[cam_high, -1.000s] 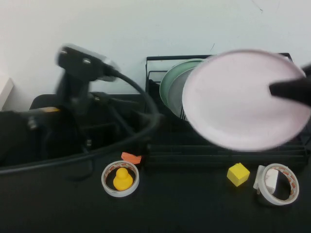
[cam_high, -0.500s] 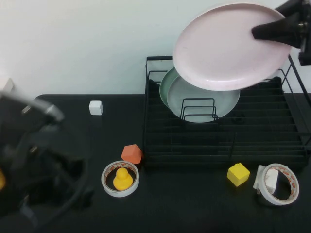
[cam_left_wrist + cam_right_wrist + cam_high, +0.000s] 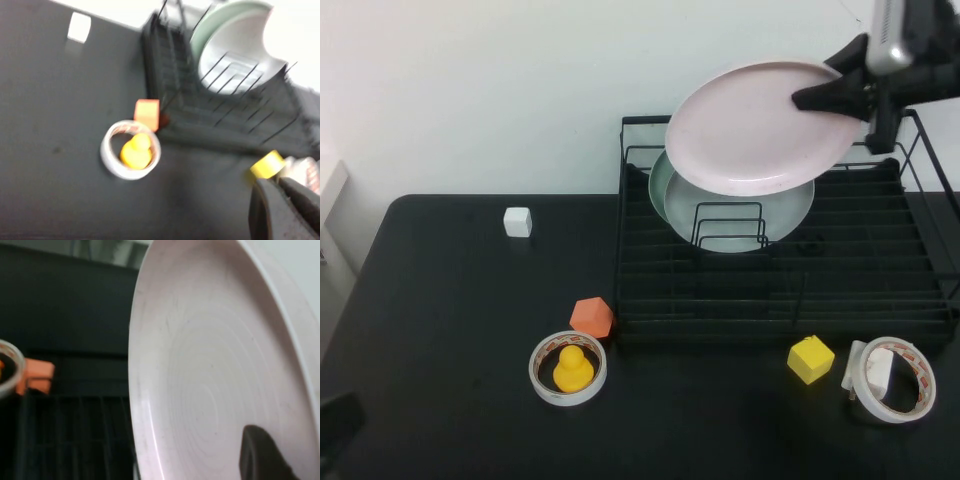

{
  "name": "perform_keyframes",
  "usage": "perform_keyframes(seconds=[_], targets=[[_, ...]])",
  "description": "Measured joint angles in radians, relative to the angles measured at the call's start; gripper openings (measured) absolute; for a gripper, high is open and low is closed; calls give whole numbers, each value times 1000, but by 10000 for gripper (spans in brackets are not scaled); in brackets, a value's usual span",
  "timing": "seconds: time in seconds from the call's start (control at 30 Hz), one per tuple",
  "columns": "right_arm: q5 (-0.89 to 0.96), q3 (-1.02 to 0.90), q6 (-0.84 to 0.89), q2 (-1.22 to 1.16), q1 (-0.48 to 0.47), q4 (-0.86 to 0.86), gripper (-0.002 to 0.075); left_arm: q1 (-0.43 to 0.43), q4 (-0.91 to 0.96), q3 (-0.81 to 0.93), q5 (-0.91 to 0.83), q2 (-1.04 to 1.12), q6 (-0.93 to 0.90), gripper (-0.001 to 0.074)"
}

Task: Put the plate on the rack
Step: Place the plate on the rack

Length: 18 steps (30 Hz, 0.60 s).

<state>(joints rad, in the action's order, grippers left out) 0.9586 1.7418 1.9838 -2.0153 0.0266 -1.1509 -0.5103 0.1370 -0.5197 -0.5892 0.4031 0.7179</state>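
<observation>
The pale pink plate [image 3: 750, 130] hangs tilted in the air over the back of the black wire rack [image 3: 880, 290]. My right gripper [image 3: 820, 97] is shut on the plate's right rim. In the right wrist view the plate [image 3: 210, 365] fills the picture, with one dark finger [image 3: 260, 455] lying on it. A pale green plate [image 3: 658, 175] and a grey-white plate [image 3: 790, 205] stand in the rack's dividers just below the pink plate. My left gripper [image 3: 276, 182] is shut and empty, above the table's front. The rack also shows in the left wrist view [image 3: 210, 120].
An orange block [image 3: 591, 316] lies at the rack's front left corner. A tape ring holding a yellow duck [image 3: 567, 368] is in front of it. A yellow cube [image 3: 810, 359] and a tape roll [image 3: 890, 379] lie before the rack. A white cube [image 3: 518, 221] sits at back left.
My right gripper has carried the pink plate back from the rack's front, and it now lies flatter. My left arm has withdrawn out of the high view to the lower left.
</observation>
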Motion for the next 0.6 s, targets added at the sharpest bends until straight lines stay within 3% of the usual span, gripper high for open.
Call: perform_keyframes(seconds=[0.27, 0.6], targets=[[-67, 6, 77, -100, 28, -43, 129, 0, 2, 7, -23, -218, 57, 0], [-156, 6, 96, -143, 56, -73, 128, 0, 4, 8, -86, -258, 86, 0]])
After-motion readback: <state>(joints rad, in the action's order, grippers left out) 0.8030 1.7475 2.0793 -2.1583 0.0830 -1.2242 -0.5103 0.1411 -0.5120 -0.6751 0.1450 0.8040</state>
